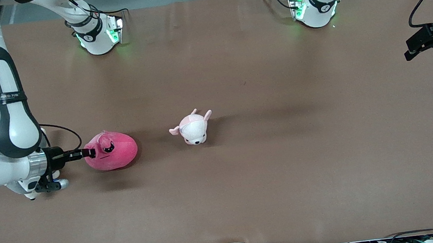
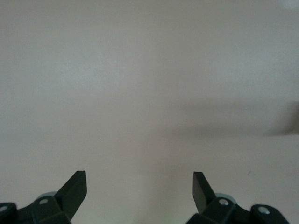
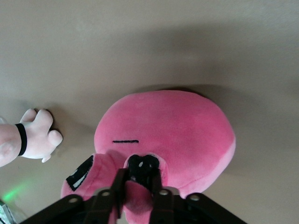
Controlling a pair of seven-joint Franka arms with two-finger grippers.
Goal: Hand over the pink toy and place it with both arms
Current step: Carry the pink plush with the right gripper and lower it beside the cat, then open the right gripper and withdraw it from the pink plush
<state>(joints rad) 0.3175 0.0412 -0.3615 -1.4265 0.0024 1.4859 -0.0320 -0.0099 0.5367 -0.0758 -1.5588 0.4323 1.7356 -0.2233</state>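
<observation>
The right gripper (image 1: 90, 153) has its fingers opening at the pink toy (image 1: 116, 151), letting go of the plush. The left gripper (image 2: 140, 186) waits over bare desk, fingers apart to receive it.

The pink toy (image 1: 112, 150) is being let go at its edge by the right gripper (image 1: 90, 153), beside a pale plush animal (image 1: 193, 128); the left gripper (image 1: 431, 42) is held apart.

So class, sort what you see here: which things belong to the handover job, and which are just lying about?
Belongs to the job:
- pink toy
- right gripper, opening at the pink toy
- left gripper, open, waiting over the table at its own end

Just lying about:
- small pale plush animal
</observation>
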